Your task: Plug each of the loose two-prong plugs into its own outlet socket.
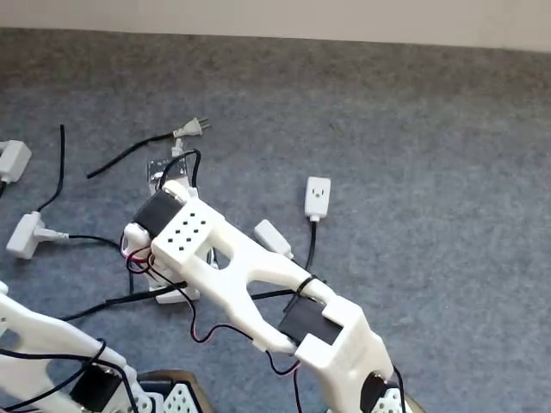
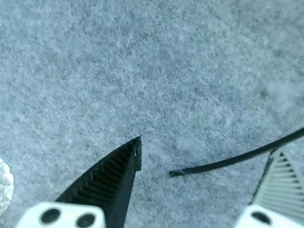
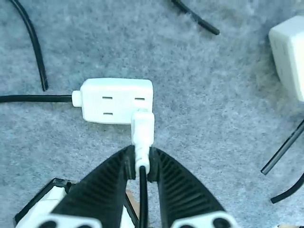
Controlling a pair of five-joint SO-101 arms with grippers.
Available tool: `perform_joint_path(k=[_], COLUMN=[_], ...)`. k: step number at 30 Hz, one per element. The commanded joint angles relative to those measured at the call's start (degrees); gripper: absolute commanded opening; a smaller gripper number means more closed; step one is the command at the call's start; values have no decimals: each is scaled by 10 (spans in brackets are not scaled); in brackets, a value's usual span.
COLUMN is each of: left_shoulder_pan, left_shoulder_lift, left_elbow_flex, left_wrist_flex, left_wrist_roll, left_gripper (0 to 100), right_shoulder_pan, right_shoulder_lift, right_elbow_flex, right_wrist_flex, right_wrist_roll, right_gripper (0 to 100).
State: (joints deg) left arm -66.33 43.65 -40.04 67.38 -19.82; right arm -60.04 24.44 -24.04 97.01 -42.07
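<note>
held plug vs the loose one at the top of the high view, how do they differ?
The held plug is clamped in the right pincer; the loose plug lies free on the carpet. The held plug's tip meets a socket and its prongs are hidden; the loose plug's prongs are bare and touch no socket. Both have white bodies and black cords.

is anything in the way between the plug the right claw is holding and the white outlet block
Nothing visible. The right claw grips the white two-prong plug, whose front end meets the edge of the white rectangular outlet block. The black cords lie off to the sides on the grey carpet.
</note>
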Motion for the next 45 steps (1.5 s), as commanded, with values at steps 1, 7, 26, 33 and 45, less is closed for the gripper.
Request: perform_joint_path(k=[1,7,26,33,45], left_shoulder_pan=[-4,-3,-4,-4,-4], left_shoulder_lift=[4,14,11,11,11], left_elbow_flex=[-22,-23,-23,-23,-23], left_wrist_flex=[-11,-12,-12,-12,-12], left_wrist_roll=[-2,-2,-3,-3,-3], left_gripper=[395,396,396,396,396], right_shoulder_pan=[10,12,14,15,10], right_shoulder_lift=[-14,-11,-12,-11,-15], right_elbow_flex=[-56,-43,17,12,8], right_wrist_flex=[-3,-16,-5,-7,-6], right_wrist_roll=[-6,-6,-4,-4,-6], right_gripper=[5,5,5,5,5])
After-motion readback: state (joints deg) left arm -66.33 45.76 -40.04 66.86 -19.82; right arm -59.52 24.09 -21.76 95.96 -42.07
